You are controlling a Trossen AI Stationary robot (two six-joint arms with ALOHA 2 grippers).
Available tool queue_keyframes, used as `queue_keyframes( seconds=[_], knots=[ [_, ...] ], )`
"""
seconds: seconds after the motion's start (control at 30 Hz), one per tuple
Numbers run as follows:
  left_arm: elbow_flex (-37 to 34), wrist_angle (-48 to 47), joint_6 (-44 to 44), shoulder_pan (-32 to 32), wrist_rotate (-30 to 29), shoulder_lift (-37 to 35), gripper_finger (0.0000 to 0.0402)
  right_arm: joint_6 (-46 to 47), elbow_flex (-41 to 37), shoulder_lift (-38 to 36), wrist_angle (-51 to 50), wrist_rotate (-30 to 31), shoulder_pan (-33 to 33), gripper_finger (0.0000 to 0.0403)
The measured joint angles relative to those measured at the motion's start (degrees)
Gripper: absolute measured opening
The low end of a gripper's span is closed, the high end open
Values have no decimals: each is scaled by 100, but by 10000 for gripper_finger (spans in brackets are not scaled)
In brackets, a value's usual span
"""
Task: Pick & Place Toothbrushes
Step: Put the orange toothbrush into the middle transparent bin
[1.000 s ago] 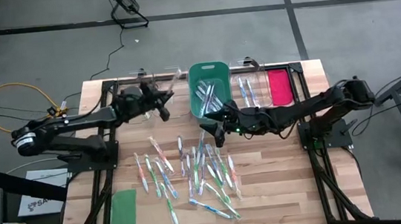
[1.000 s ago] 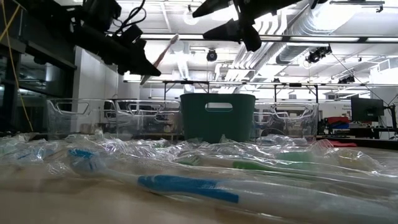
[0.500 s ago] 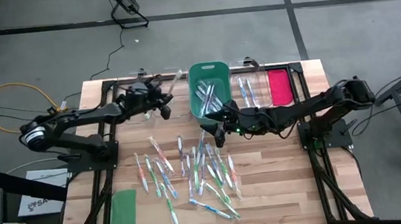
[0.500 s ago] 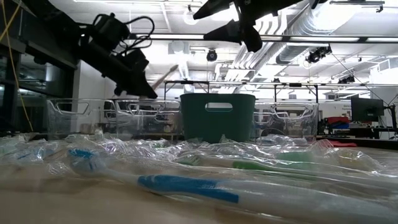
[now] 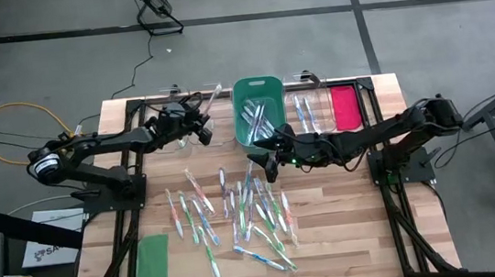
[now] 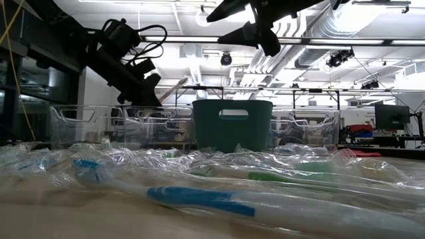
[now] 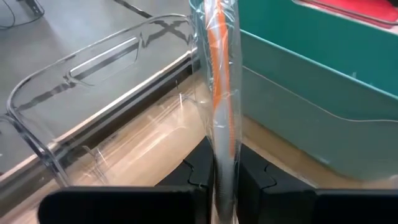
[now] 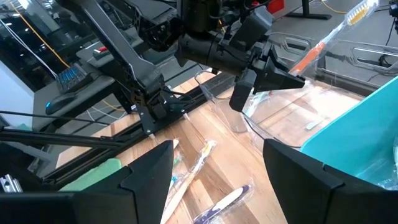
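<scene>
The left end effector [image 5: 202,125] is above the clear bin [image 5: 176,118] at the far edge of the surface [image 5: 349,229], left of the green bin [image 5: 257,110]. It grips one wrapped toothbrush with an orange handle [image 7: 221,81] between its two fingers [image 7: 199,168], and the toothbrush points up and away over the clear bin.

The right end effector [image 5: 264,163] is open and holds nothing. It hangs above the near side of the green bin, over the far end of the many toothbrushes [image 5: 237,213] that lie scattered in the middle of the surface.

A green lid [image 5: 153,266] lies near the front left corner.
</scene>
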Motion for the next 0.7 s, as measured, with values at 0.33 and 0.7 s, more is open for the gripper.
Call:
queue_keyframes(
  seconds=[0.33,0.7],
  knots=[
    [0,-2,37,0,77,0,97,0,0,0,-4,0,0,242],
    [0,-8,1,0,69,-70,229,52,0,0,-232,0,0,242]
  ],
)
